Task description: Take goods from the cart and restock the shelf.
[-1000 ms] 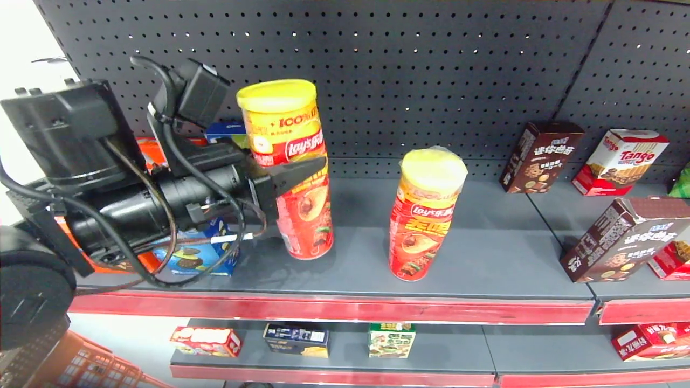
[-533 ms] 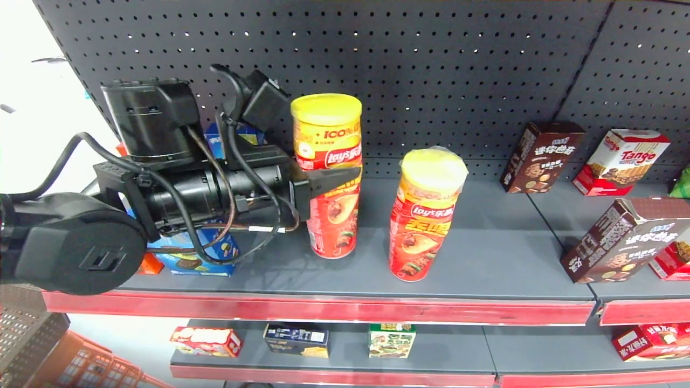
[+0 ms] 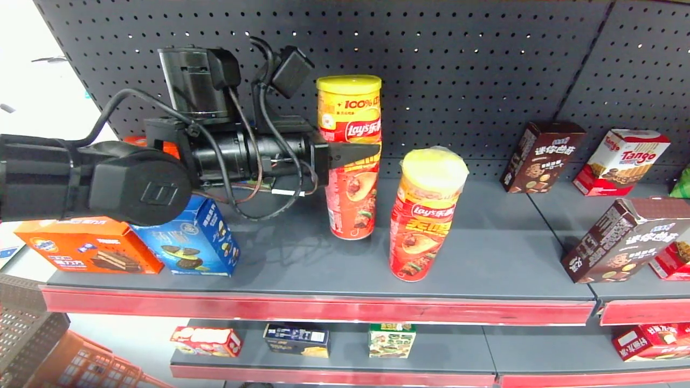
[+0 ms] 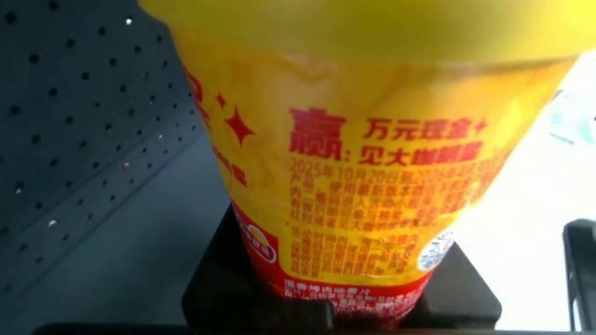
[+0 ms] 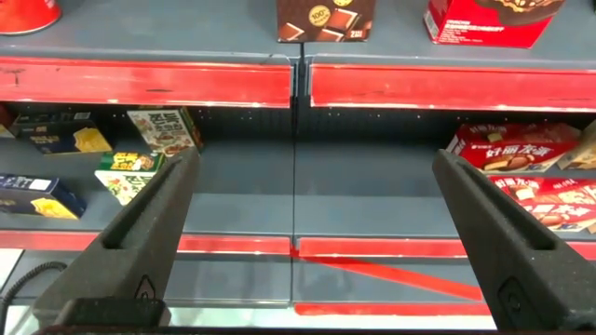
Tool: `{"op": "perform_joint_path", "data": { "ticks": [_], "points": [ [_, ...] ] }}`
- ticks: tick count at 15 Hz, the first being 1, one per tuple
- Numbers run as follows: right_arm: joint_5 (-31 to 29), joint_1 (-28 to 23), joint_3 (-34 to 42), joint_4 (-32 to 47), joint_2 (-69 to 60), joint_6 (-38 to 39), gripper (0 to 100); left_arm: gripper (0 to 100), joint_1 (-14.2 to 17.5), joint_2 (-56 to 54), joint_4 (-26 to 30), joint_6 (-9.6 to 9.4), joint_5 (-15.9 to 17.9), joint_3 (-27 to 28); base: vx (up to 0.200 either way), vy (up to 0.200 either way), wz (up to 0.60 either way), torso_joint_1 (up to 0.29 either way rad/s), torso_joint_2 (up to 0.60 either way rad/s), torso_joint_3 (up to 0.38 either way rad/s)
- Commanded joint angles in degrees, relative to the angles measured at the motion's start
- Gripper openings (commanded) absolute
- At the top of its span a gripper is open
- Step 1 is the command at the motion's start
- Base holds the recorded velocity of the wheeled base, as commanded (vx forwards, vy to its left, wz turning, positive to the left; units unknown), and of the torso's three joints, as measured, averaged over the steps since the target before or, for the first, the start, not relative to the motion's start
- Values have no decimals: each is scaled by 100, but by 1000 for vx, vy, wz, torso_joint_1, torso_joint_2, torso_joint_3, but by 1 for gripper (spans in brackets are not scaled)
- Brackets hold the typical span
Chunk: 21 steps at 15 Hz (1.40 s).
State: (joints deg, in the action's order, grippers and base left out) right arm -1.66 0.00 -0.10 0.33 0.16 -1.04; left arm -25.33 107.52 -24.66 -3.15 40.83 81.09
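My left gripper (image 3: 353, 153) is shut on a tall red and yellow chip can (image 3: 351, 156) with a yellow lid, held upright over the grey shelf (image 3: 485, 258), toward the pegboard at the back. Close up in the left wrist view, the can (image 4: 372, 186) sits between the jaws. A second chip can (image 3: 426, 213) of the same kind stands on the shelf just right of it and nearer the front edge. My right gripper (image 5: 321, 233) is open with nothing in it, facing the lower shelves.
An orange box (image 3: 89, 250) and a blue cookie box (image 3: 197, 245) sit at the shelf's left. Brown cookie boxes (image 3: 539, 156) and a red-white wafer box (image 3: 620, 161) stand at the right. Small boxes (image 3: 296, 339) lie on the lower shelf. An orange basket (image 3: 64, 361) is at the bottom left.
My left arm has carried the chip can to the right and deeper into the shelf, closer to the standing can. The orange and blue boxes at left have come into sight.
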Motion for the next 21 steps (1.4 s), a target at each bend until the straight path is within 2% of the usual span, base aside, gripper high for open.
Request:
{"op": "perform_joint_path", "data": {
  "ticks": [1, 3, 4, 5, 6, 7, 9, 21],
  "points": [
    [-1, 0, 1, 2, 19, -2, 100, 0, 81, 480, 128, 77, 31, 645, 0, 0, 0, 0, 0, 0],
    [-1, 0, 1, 2, 19, -2, 100, 0, 81, 480, 128, 77, 31, 645, 0, 0, 0, 0, 0, 0],
    [8, 0, 1, 2, 19, -2, 100, 0, 187, 920, 67, 42, 453, 1242, 0, 0, 0, 0, 0, 0],
    [-1, 0, 1, 2, 19, -2, 100, 0, 195, 1034, 49, 16, 461, 1365, 0, 0, 0, 0, 0, 0],
    [-1, 0, 1, 2, 19, -2, 100, 0, 195, 1166, 32, -125, 461, 1488, 0, 0, 0, 0, 0, 0],
    [-1, 0, 1, 2, 19, -2, 100, 0, 195, 1306, 32, -397, 461, 1612, 0, 0, 0, 0, 0, 0],
    [-1, 0, 1, 2, 19, -2, 100, 0, 187, 1482, 40, -705, 470, 1735, 0, 0, 0, 0, 0, 0],
    [-1, 0, 1, 2, 19, -2, 100, 0, 55, 2185, -135, -731, 444, 2288, 0, 0, 0, 0, 0, 0]
  ]
}}
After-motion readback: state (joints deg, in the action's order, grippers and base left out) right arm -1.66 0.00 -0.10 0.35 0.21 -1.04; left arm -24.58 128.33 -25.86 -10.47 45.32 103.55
